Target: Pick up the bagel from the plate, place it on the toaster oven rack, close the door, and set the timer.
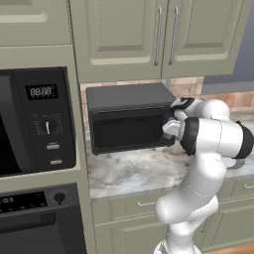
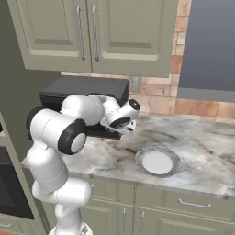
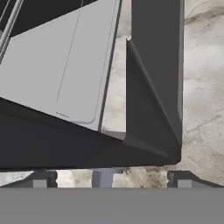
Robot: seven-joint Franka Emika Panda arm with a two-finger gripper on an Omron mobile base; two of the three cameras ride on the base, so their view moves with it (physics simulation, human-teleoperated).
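Toaster oven (image 1: 130, 118) dark grey-black; plate (image 2: 157, 161) white, grey rim; counter (image 2: 206, 151) beige-grey marbled.

The toaster oven (image 1: 130, 118) blocks the back-left; counter (image 2: 202, 151) rightward seems open.

The toaster oven (image 1: 128, 117) looks like matt dark metal. The counter (image 2: 202, 151) is polished, veined marble. The plate (image 2: 157, 161) seems glossy white ceramic with a ridged rim. Cabinet doors (image 1: 119, 34) look smooth and painted, with brushed-metal handles (image 1: 158, 34).
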